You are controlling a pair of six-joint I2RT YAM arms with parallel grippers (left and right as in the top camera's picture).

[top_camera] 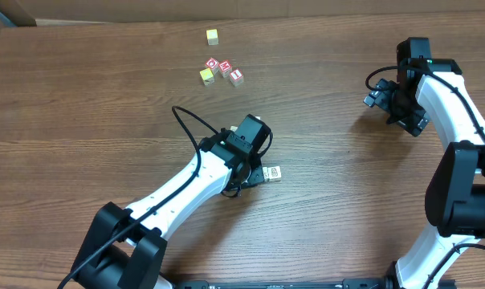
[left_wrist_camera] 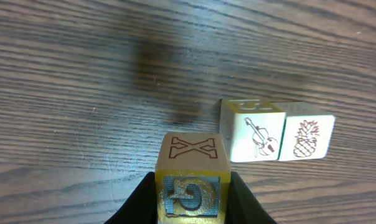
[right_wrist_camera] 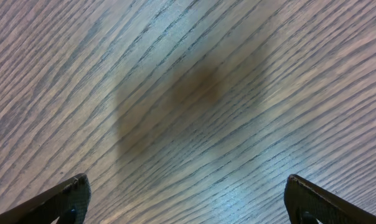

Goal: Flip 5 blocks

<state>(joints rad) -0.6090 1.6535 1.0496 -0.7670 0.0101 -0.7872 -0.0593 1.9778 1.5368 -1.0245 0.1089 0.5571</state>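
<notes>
Nearest, in left wrist view: left gripper closed on held block, dark fingers pressed to both its sides. X print on top face, blue relief letter w/ yellow border on face toward cam. Lifted off table.

Just beyond and to the right: violin block and pineapple block, side by side, touching, both flat on the wood w/ pale cream faces toward cam. Violin block near held block but apart from it.

From overhead: same spot roughly mid-table, a bit toward robot side; two pale blocks visible past the gripper body, rest hidden under it.

Further out, far right of table: right gripper wide open, nothing between jaws, only bare wood grain and a soft shadow below in its wrist cam. Well apart from all blocks.

Farthest, toward back edge: tight cluster of yellow-faced cube plus three red-and-white cubes, close together, some maybe touching, too small to tell. Beyond that, alone: lone cube, yellow top, near but apart from cluster.
</notes>
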